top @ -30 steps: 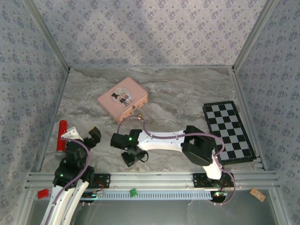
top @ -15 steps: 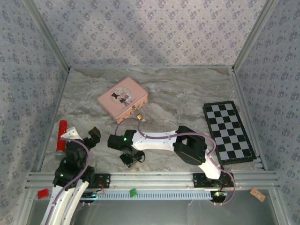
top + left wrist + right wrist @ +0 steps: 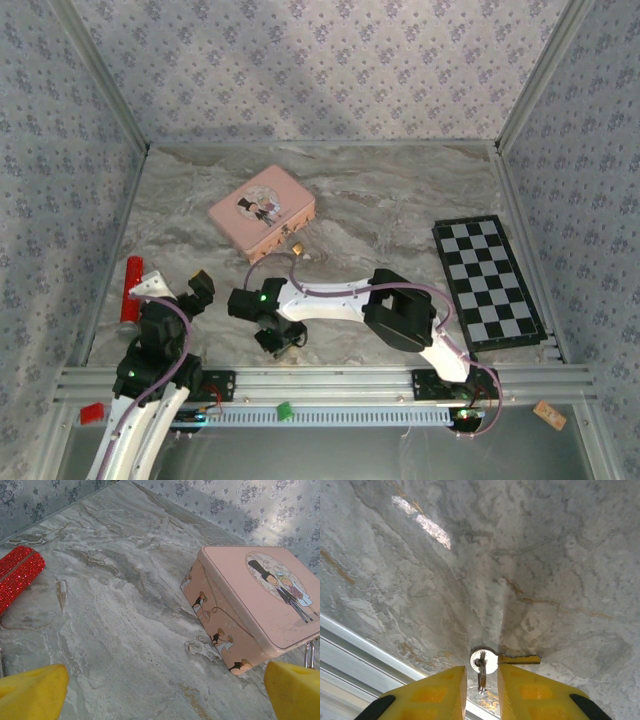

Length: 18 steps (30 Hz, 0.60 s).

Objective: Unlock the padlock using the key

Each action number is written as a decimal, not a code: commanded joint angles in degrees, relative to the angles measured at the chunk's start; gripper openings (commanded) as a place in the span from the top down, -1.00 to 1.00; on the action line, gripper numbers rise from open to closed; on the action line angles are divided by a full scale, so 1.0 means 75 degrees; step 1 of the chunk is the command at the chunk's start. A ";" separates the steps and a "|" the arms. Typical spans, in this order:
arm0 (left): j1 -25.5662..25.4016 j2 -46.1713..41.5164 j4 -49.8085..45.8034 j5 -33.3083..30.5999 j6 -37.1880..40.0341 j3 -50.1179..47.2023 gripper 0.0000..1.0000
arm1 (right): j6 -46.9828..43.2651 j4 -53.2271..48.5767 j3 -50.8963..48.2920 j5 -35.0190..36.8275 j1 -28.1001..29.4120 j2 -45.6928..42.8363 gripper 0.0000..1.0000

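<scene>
One key flat, blade pointing view-right | right jaws flank its head (grip unclear) | left jaws spread

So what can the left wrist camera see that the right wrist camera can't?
Left wrist camera, not the right: the pink tin with its picture, a sparkly red bar, flowery wallpaper, and the left hand with its yellow fingers wide apart. Right wrist camera, not the left: what looks like the small silvery key lying at the tips of the right hand, whose fingers sit close together, plus a metal rail. Both: the marble table and yellow fingers.
</scene>
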 commanded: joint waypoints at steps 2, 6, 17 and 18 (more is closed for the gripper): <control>-0.0022 -0.0097 -0.0091 -0.0094 -0.0087 0.0150 -1.00 | -0.0139 -0.0316 0.0229 -0.0121 0.0059 0.0156 0.55; -0.0021 -0.0098 -0.0074 -0.0094 -0.0087 0.0140 -1.00 | -0.0151 -0.0380 0.0322 -0.0061 0.0059 0.0223 0.64; -0.0026 -0.0074 0.0258 0.0241 0.0067 -0.0009 -1.00 | -0.0127 -0.0120 -0.0542 0.1202 -0.0254 -0.1425 0.99; -0.0022 -0.0015 0.0428 0.0503 0.0154 -0.0035 -1.00 | -0.0127 0.0142 -0.0837 0.1243 -0.0405 -0.1832 0.99</control>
